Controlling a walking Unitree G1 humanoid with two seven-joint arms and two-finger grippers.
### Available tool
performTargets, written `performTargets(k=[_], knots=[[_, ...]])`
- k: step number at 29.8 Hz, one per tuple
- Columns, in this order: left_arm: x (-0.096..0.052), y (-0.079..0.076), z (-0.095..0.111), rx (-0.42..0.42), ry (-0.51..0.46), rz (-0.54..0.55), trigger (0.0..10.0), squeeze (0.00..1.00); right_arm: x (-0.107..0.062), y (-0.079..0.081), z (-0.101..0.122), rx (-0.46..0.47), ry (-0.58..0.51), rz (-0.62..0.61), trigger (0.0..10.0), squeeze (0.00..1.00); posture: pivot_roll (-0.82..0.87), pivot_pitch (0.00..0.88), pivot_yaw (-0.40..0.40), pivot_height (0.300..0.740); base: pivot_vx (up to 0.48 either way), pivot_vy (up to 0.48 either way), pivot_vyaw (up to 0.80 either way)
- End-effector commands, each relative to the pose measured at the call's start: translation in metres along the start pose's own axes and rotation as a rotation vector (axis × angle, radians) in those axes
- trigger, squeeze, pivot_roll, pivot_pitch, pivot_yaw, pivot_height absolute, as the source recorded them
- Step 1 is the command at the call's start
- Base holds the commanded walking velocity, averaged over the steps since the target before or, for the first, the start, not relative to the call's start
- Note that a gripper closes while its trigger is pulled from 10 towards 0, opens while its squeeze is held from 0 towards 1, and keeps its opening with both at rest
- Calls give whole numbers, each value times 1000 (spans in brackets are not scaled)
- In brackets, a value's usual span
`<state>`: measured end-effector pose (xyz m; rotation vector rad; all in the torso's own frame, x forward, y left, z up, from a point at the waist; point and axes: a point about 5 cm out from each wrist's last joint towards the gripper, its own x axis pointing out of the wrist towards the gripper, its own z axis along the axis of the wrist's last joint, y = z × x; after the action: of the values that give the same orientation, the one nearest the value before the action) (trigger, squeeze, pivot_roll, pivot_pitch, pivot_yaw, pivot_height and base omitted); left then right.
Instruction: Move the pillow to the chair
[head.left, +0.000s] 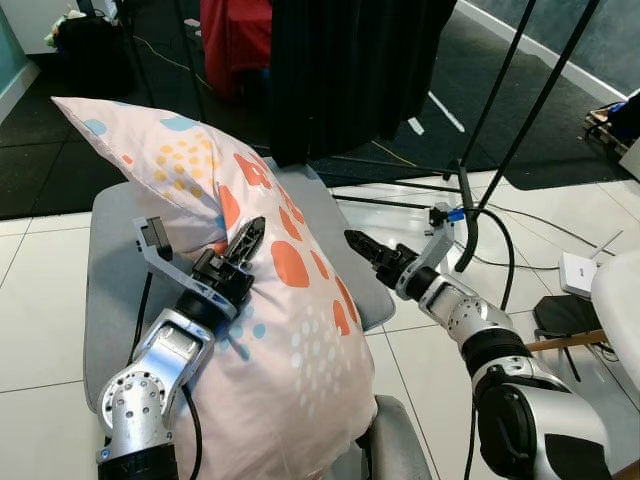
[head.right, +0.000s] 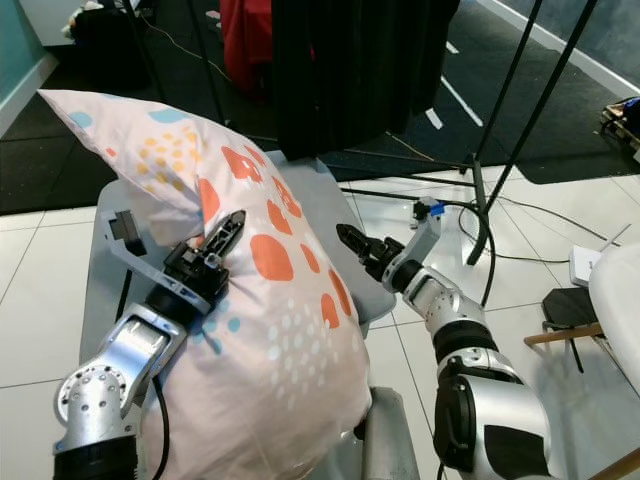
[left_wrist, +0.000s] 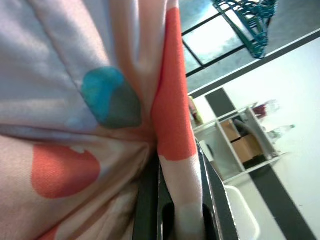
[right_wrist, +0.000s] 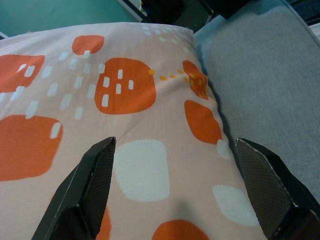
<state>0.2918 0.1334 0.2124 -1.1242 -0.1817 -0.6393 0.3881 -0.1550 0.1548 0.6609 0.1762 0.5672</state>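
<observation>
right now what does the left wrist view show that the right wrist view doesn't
Left wrist view: the left gripper shut on a fold of the pillow, with fabric pinched between its fingers; a teal spot on the cloth, and behind it a white shelf unit and a window.

Right wrist view: the right gripper open, fingers spread wide just above the pillow's broad face, and the grey chair seat beside the pillow.

Both: the pink pillow with orange patches, seen close up between black fingers.
</observation>
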Motion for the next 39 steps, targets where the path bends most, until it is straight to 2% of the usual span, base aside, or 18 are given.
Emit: performTargets(k=[1,2,4,9,10,19,24,38,39], knots=[[12,-29,3,-23,-49,-155,0,0,-1,-1,-1,10,-13,-2,10000,0,-133,102,-35,560,0,0,0],[12,-29,3,-23,-49,-155,0,0,-1,-1,-1,10,-13,-2,10000,0,-133,102,-35,560,0,0,0],[16,-40,5,-14,-53,-199,0,0,-2,-2,-2,22,-20,-2,10000,0,-136,101,-33,570,0,0,0],[16,-41,7,-8,-54,-204,0,0,-2,-2,-2,24,-21,-1,10000,0,-135,103,-33,575,0,0,0],[15,-39,12,8,-73,-191,0,0,-3,-3,-3,24,-17,2,10000,0,-137,105,-37,585,0,0,0],[9,-34,18,23,-95,-166,0,0,-4,-3,-2,21,-9,18,10000,0,-138,91,-48,615,0,0,0],[6,-37,20,25,-96,-186,0,0,-4,-2,1,22,-13,29,10000,0,-138,90,-50,630,0,0,0],[0,-25,5,73,-29,-120,0,0,-4,-1,0,30,-19,40,10000,0,-141,83,-51,675,0,0,0],[0,-25,3,77,-27,-111,2039,0,-4,-2,0,31,-19,40,10000,0,-141,84,-53,680,0,0,0]])
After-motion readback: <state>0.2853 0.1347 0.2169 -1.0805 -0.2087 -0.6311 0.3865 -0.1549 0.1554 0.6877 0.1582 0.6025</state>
